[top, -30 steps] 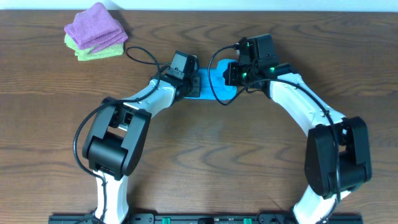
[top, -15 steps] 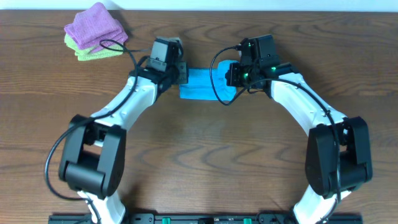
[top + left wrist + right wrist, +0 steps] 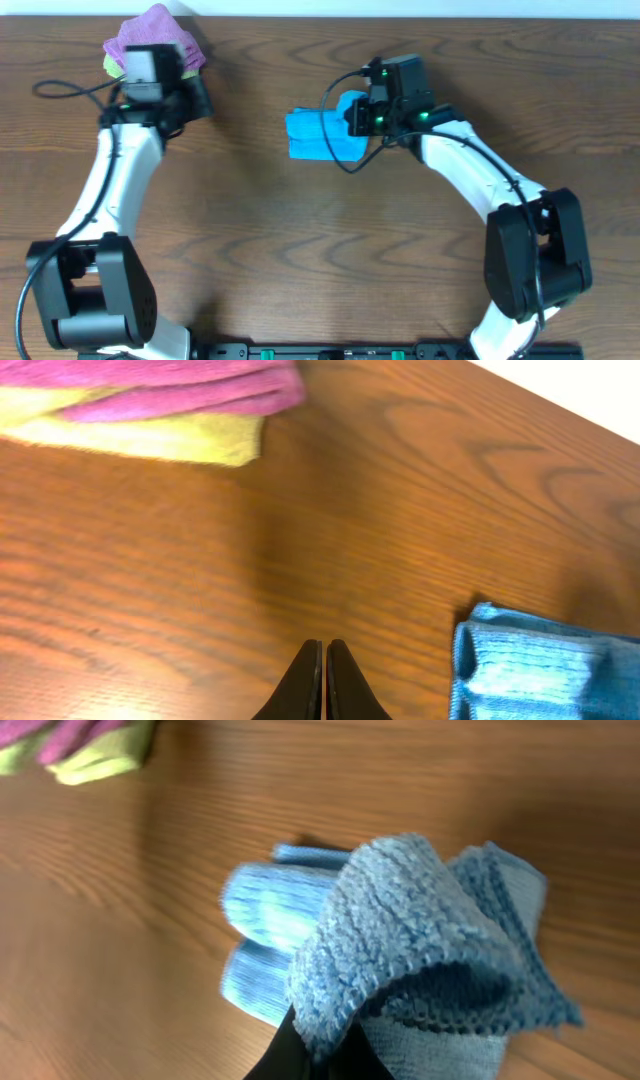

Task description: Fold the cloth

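R gripper (image 3: pixel 318 1045) pinched cloth (image 3: pixel 400 910) flap, L gripper (image 3: pixel 325 665) clenched empty & well apart, so w/ no 2nd hold the fold could've dragged askew or sprung open.

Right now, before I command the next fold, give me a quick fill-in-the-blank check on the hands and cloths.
1. The right hand is shut on the blue cloth, while the left hand is shut and holds ___.
2. In the stack, the purple cloth lies ___ the light-green cloth.
3. Counting every colour, ___ cloths are on the table.

Missing words: nothing; on top of; three.
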Robot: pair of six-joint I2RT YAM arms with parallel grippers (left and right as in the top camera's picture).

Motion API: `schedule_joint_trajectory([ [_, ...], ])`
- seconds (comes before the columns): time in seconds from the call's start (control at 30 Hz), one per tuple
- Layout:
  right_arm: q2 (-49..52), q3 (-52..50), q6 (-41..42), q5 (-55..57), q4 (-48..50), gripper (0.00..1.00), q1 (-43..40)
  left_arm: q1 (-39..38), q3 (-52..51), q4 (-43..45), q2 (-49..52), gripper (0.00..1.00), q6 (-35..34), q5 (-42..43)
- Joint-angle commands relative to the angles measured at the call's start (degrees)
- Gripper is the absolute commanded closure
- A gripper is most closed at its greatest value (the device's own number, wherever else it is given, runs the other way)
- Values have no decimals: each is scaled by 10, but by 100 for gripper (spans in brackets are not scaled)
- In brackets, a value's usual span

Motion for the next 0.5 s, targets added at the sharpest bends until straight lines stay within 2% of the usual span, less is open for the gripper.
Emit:
schedule_joint_trajectory([
  [0.0, -3, 1, 6, -7, 13, 98, 24, 24, -3, -17, -8, 94, 19, 66],
  [0.47, 58, 1, 19, 17, 48, 98, 69, 34, -3, -39, -8, 94, 32, 103],
])
